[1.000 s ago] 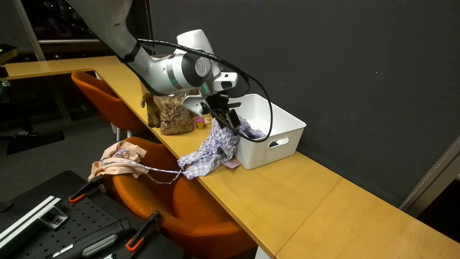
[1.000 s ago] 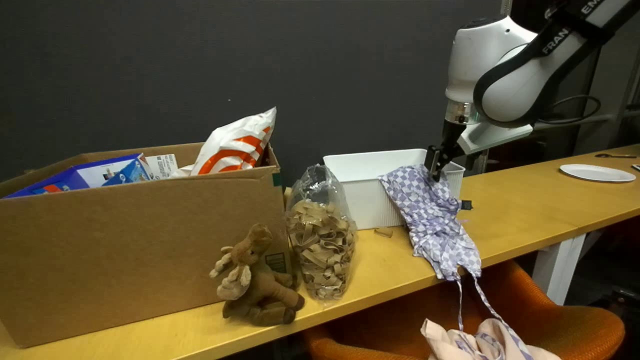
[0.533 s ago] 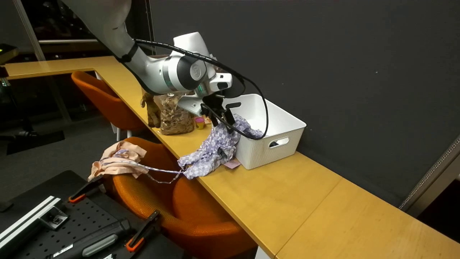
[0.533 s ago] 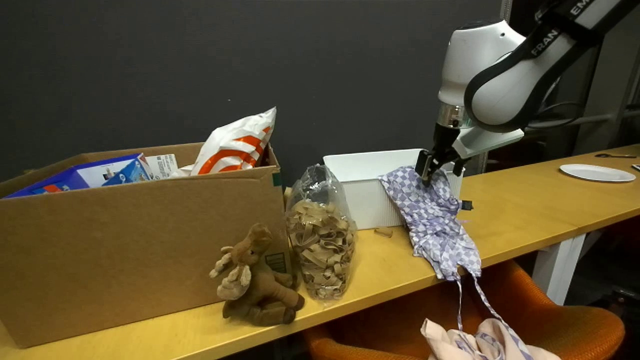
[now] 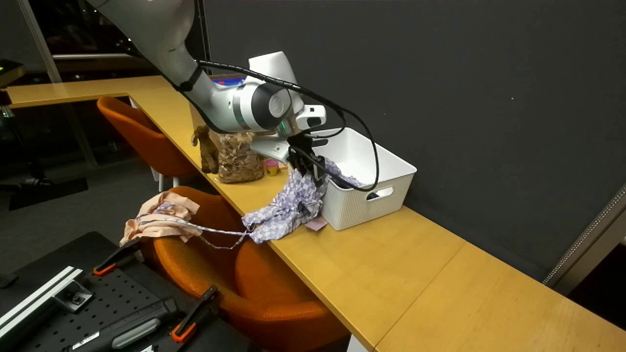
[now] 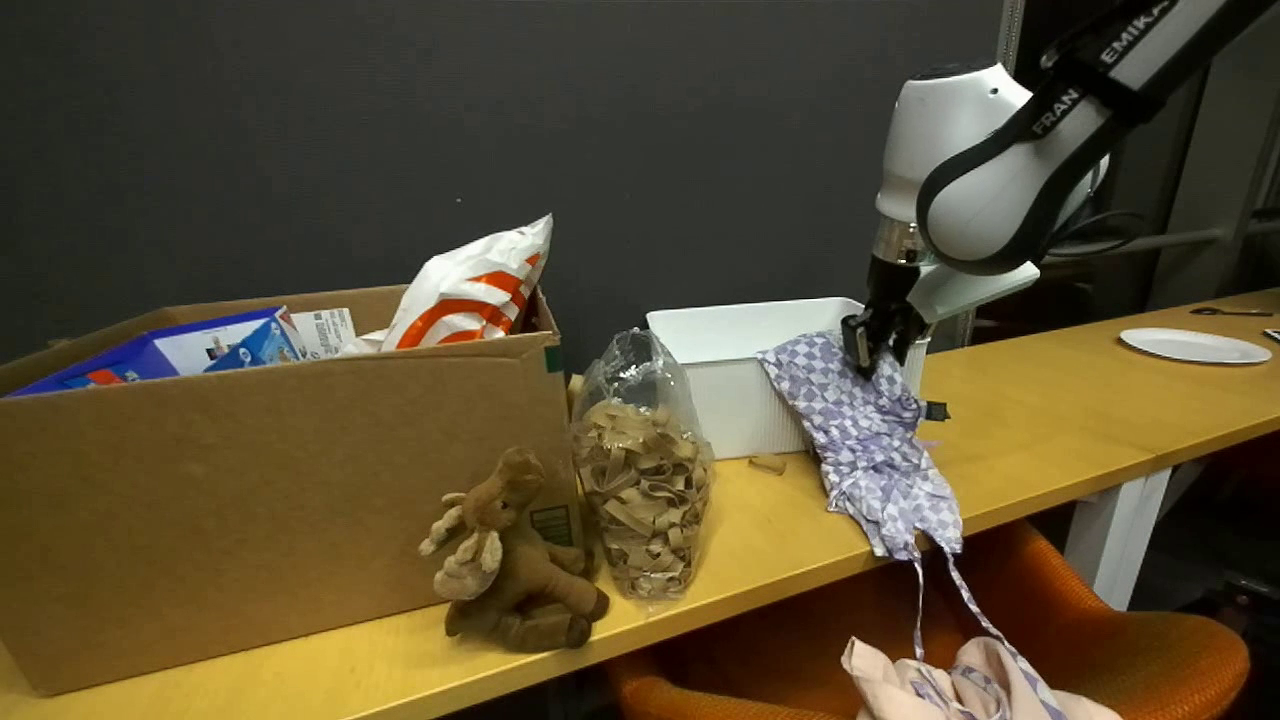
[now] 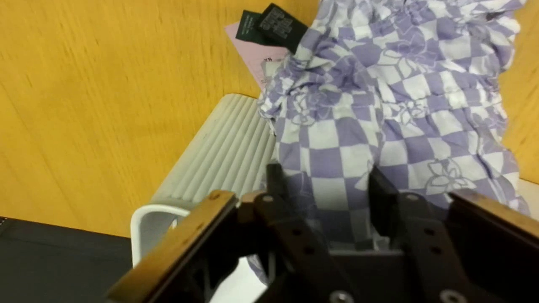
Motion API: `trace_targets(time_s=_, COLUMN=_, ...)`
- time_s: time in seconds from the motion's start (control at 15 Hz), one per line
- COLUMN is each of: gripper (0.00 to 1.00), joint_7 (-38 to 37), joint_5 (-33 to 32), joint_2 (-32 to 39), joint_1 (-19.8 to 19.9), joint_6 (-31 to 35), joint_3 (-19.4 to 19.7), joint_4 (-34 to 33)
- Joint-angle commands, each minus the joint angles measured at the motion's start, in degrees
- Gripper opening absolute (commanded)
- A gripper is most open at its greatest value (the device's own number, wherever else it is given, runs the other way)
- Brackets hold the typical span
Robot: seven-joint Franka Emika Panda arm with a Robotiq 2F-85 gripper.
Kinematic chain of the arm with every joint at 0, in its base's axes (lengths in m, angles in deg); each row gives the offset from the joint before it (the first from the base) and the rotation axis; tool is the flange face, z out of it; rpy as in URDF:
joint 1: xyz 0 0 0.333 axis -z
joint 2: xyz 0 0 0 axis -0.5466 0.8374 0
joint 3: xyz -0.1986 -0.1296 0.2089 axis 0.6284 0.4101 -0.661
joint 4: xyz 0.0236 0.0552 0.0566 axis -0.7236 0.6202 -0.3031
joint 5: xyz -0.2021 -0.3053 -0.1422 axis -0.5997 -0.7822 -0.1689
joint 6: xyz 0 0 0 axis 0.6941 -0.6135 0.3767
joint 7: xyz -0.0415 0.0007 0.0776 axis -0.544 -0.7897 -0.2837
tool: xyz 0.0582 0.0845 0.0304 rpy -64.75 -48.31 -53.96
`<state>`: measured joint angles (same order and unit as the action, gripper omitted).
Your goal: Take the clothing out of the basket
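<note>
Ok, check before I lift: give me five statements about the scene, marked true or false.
1. The checkered garment hangs partly out of the basket. True.
2. The checkered garment's straps reach the peach cloth. True.
3. The peach cloth lies inside the basket. False: it lies on the orange chair.
4. The pincer is at the checkered garment. True.
5. The plush toy sits inside the cardboard box. False: the plush toy sits beside the cardboard box.

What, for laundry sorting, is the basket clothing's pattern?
Clothing: purple and white floral checks; wrist view best.
</note>
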<state>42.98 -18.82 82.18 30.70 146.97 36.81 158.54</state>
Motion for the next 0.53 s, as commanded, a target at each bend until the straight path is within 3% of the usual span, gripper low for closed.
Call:
trace_targets(time_s=0.0, gripper=0.2, joint_7=2.8, joint_5=1.8, joint_2=0.5, joint_1=1.2, joint_6=0.8, joint_3=-0.6, joint_4=-0.9)
trace_targets(time_s=0.2, gripper=0.01, joint_7=3.2, joint_5=2.4, joint_2=-0.1, joint_1=1.4, joint_6=0.1, joint_3=-0.8, joint_4=-0.4)
trace_targets(time_s=0.47, gripper=0.02, joint_7=2.2, joint_5=0.8, joint_2=-4.7, joint_1=-0.5, joint_6=-1.6, joint_3=0.9, joint_4=1.4)
